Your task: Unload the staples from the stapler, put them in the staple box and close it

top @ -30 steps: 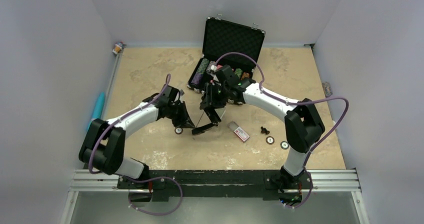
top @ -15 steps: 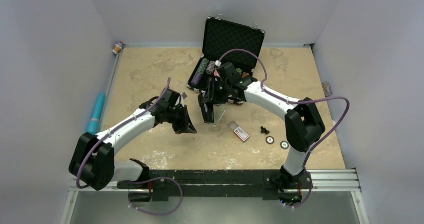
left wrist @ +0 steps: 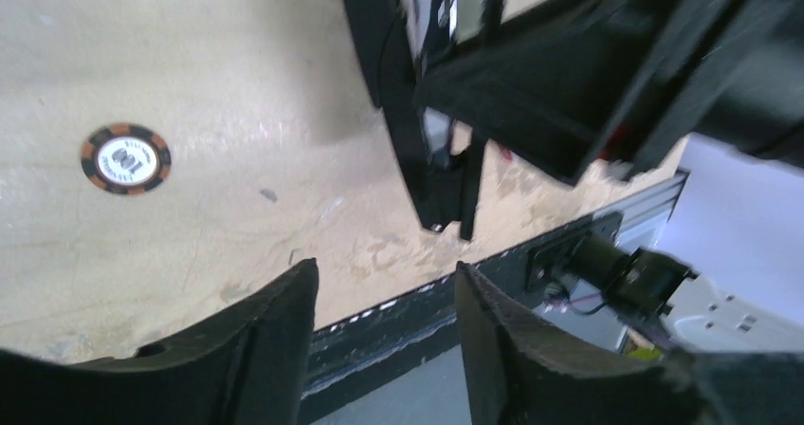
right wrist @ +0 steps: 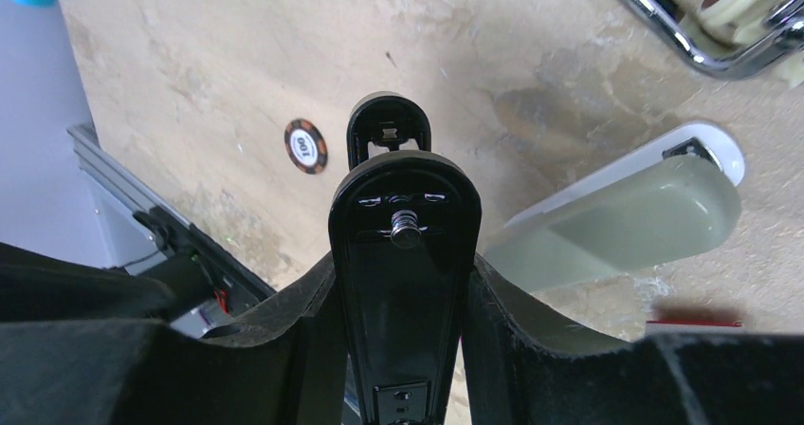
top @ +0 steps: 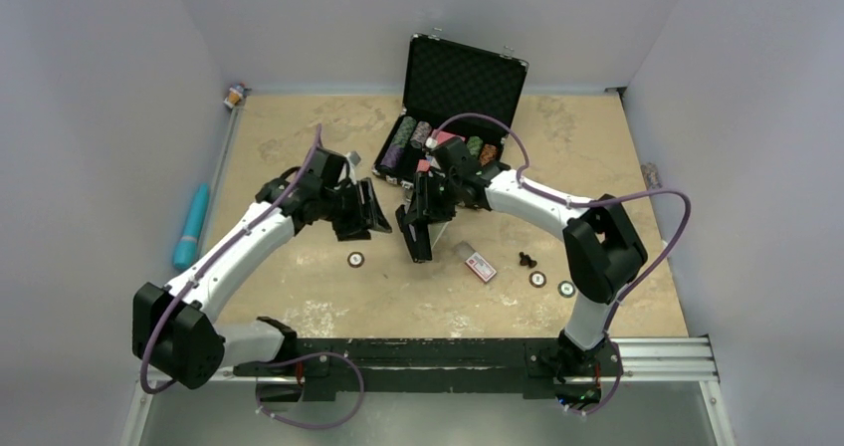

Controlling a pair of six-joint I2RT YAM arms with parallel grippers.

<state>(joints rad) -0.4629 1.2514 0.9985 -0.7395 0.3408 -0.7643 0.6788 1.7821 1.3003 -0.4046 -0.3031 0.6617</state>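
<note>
The black stapler (top: 418, 239) hangs nose-down above the table, and my right gripper (top: 426, 202) is shut on its upper part. In the right wrist view the stapler (right wrist: 403, 226) fills the gap between both fingers, its spring pin showing and a second black arm beyond it. My left gripper (top: 366, 212) is a short way to its left, open and empty. In the left wrist view the left gripper (left wrist: 386, 273) has nothing between its fingers, and the stapler (left wrist: 431, 159) hangs ahead of it. I cannot make out any staples.
An open black poker case (top: 453, 98) with chip stacks stands behind the grippers. Loose chips (top: 355, 259) (top: 537, 279) (top: 566, 289), a red-and-white box (top: 481, 266) and a small black piece (top: 527, 260) lie on the table. A pale plastic piece (right wrist: 616, 221) lies under the stapler. A blue object (top: 191, 227) lies at the left edge.
My left gripper has opened and pulled back up, away from the stapler's lower arm. The stapler has swung from spread open to hanging straight down.
</note>
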